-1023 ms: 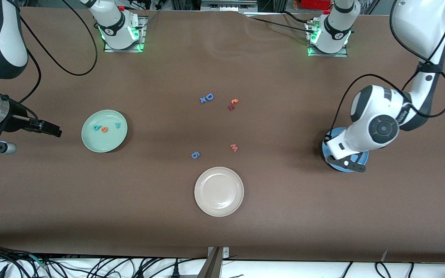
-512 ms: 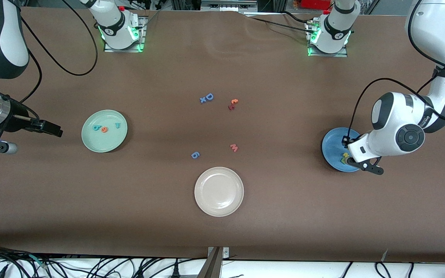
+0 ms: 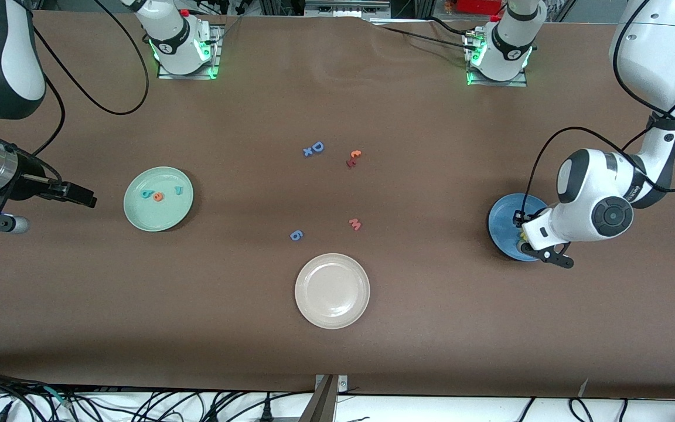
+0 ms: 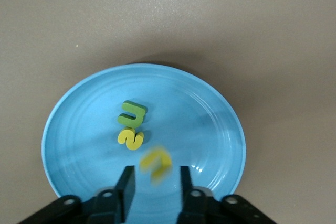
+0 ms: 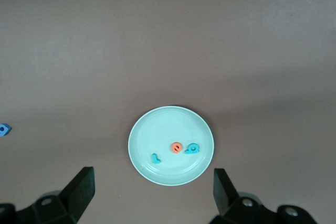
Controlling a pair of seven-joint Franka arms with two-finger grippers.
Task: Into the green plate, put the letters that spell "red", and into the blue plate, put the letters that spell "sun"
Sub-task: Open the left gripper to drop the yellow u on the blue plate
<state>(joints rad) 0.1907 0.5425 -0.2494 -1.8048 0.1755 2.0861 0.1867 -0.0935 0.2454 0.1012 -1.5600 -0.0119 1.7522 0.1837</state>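
The blue plate (image 3: 503, 223) lies toward the left arm's end of the table. My left gripper (image 3: 522, 237) hangs just over it. In the left wrist view the left gripper (image 4: 155, 174) is open, and a blurred yellow "u" (image 4: 156, 163) is loose between the fingers, over the blue plate (image 4: 79, 108). A green "n" (image 4: 132, 114) and a yellow "s" (image 4: 130, 138) lie together in the plate. The green plate (image 3: 138, 217) holds the teal "d" (image 3: 147, 194), orange "e" (image 3: 158, 197) and teal "r" (image 3: 178, 190). My right gripper (image 5: 153, 174) waits open beside the green plate (image 5: 152, 129).
A cream plate (image 3: 332, 291) lies nearest the front camera, mid-table. Loose letters sit mid-table: a blue "6" (image 3: 296, 235), a pink "w" (image 3: 355, 224), a blue "D" (image 3: 317, 146) with a small "x" (image 3: 307, 152), and orange and red letters (image 3: 353, 158).
The left hand shifted toward its end of the table, uncovering most of the blue plate. Its jaws parted and let go of the yellow "u". The right arm stayed put.
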